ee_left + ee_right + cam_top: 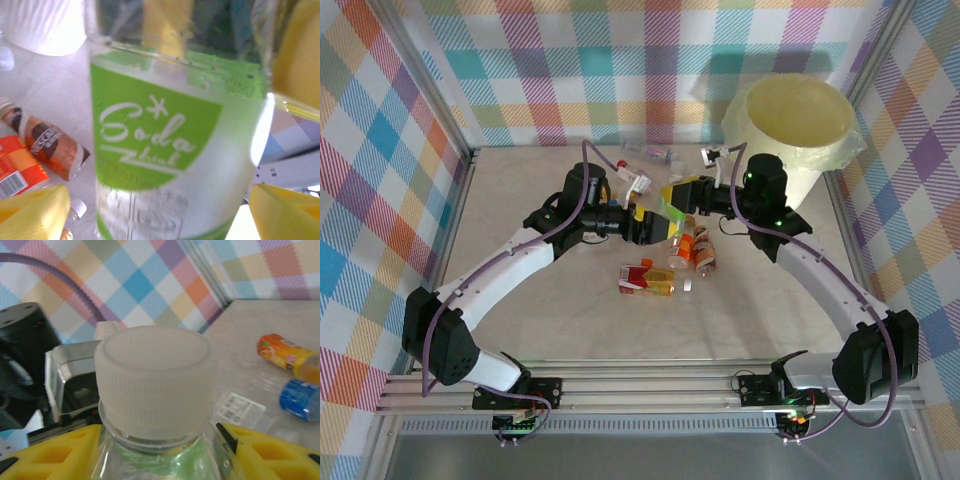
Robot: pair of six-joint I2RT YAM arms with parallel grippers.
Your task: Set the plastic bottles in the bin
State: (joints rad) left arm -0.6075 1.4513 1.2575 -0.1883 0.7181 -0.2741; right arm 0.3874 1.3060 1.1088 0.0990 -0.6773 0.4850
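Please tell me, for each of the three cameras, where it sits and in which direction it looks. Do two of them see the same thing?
Top external: above and behind the bases, looking down on the table; both arms show, left gripper and right gripper at the green-labelled bottle.
Left wrist: on the left wrist, looking along its yellow fingers at the bottle's label.
Right wrist: on the right wrist, looking over the white cap towards the left arm; its fingers flank the neck.
Shared: both wrist views see the same bottle.

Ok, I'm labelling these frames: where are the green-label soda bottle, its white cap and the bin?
green-label soda bottle (pixel 160 135), left wrist view, on its label.
white cap (pixel 152 390), right wrist view, on its ribbed side.
bin (pixel 820 167), top external view, on its outer wall.
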